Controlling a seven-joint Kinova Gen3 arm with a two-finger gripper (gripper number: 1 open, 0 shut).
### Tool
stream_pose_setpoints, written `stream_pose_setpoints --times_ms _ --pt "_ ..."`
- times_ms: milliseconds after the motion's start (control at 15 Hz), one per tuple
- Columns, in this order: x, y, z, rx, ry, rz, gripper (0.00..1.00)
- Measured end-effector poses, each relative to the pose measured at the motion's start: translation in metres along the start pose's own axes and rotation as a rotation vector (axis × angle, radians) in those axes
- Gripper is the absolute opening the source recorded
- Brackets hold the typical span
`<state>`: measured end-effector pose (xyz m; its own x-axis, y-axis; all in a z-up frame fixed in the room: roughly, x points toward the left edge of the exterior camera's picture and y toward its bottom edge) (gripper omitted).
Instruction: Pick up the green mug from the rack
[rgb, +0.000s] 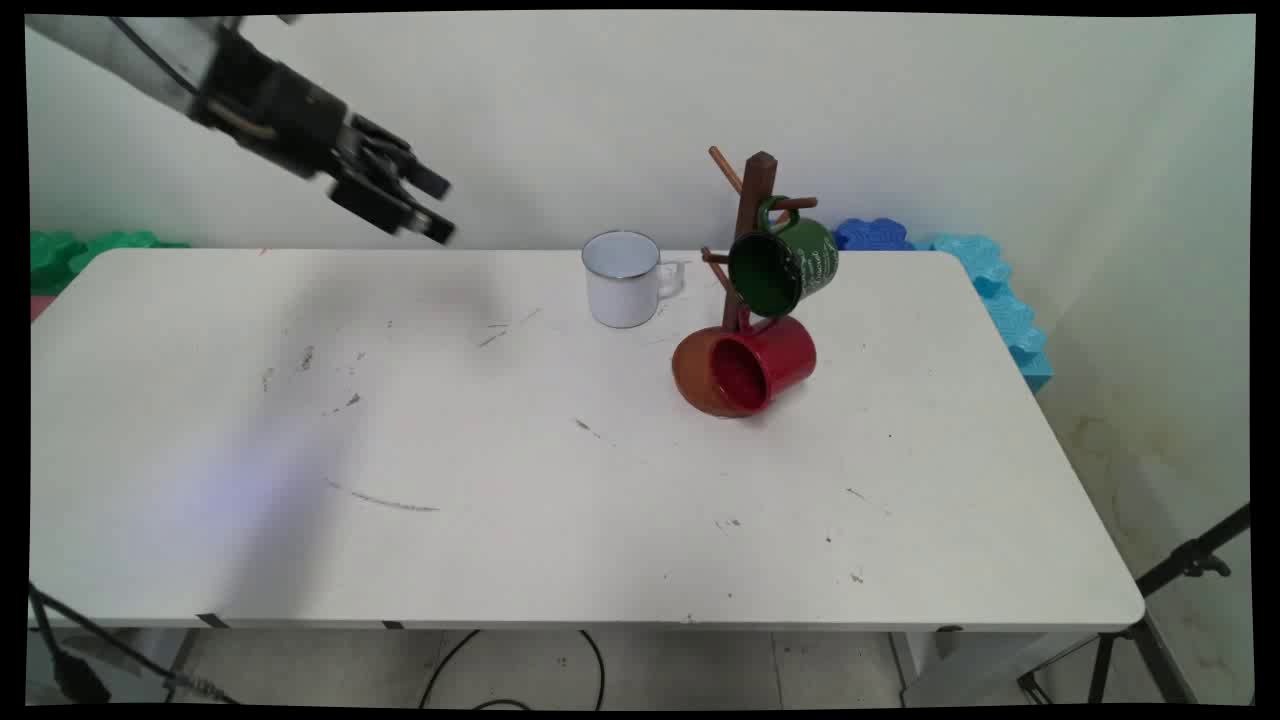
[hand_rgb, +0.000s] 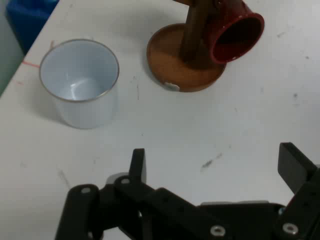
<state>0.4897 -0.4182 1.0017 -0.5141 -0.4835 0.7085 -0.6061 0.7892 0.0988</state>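
My gripper (rgb: 438, 208) hangs open and empty above the table's far left part, well to the left of the mugs; in the hand view its fingers (hand_rgb: 137, 165) stand wide apart. A white enamel mug (rgb: 623, 279) stands upright near the far edge, also seen as the white mug (hand_rgb: 80, 82). To its right is a wooden mug tree (rgb: 752, 215) on a round brown base (rgb: 697, 378). A green mug (rgb: 785, 262) hangs on an upper peg and a red mug (rgb: 766, 362) on a lower one, its mouth toward the camera. The red mug (hand_rgb: 235, 32) and base (hand_rgb: 170, 60) show in the hand view.
The white table (rgb: 500, 480) bears scuff marks. Blue foam blocks (rgb: 990, 290) lie behind its right far corner, green ones (rgb: 80, 250) behind the left. A black tripod (rgb: 1160, 600) stands at the lower right, and cables run under the table's front edge.
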Motion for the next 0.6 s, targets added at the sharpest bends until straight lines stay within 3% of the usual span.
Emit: stream_pose_setpoints --times_ms 600 --pt "0.026 0.108 0.093 0.02 0.105 -0.17 1.0"
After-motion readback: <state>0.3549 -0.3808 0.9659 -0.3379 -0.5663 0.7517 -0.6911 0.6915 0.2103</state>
